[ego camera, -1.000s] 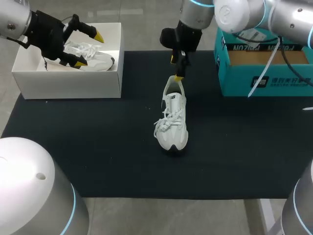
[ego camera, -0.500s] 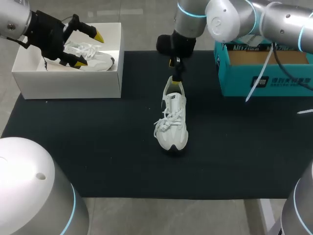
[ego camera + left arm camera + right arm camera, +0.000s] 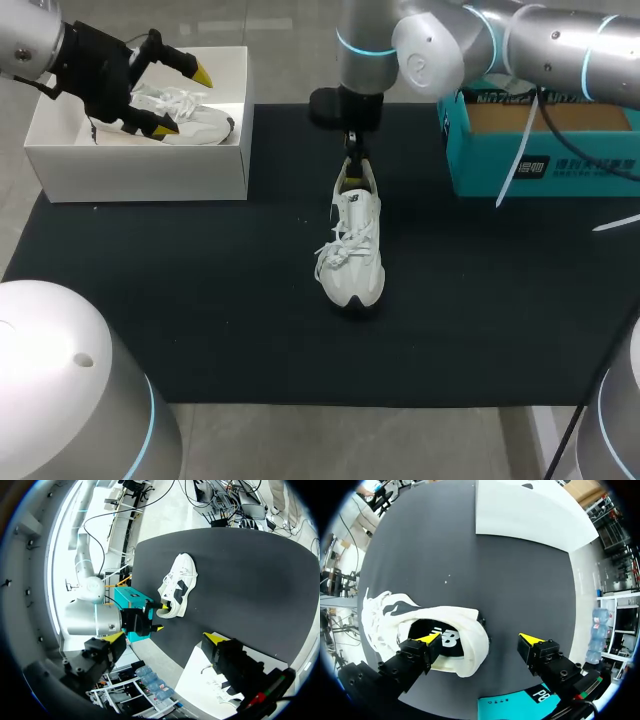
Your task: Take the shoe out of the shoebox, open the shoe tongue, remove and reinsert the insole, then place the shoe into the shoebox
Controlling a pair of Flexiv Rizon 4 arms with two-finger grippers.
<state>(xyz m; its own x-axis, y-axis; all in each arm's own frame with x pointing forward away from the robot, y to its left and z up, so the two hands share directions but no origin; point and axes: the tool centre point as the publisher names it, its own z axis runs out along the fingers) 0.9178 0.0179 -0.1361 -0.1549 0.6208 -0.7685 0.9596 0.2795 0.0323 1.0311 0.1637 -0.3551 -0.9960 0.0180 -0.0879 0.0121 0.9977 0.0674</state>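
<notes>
evidently the right gripper (image 3: 480, 640) is straddling, fingers spread, the heel of the shoe (image 3: 355, 250) (light, soft collar); pinching there is looking safest.

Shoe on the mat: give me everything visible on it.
White shoe, white laces loose, dark insole showing in the opening. Upright on its sole on the black mat, heel toward the far edge. The right tool is open astride the heel rim: one finger inside the opening, the other outside.

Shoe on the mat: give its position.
In the head view the shoe lies centred on the black mat, between white shoebox and teal box, heel under the right gripper.
</notes>
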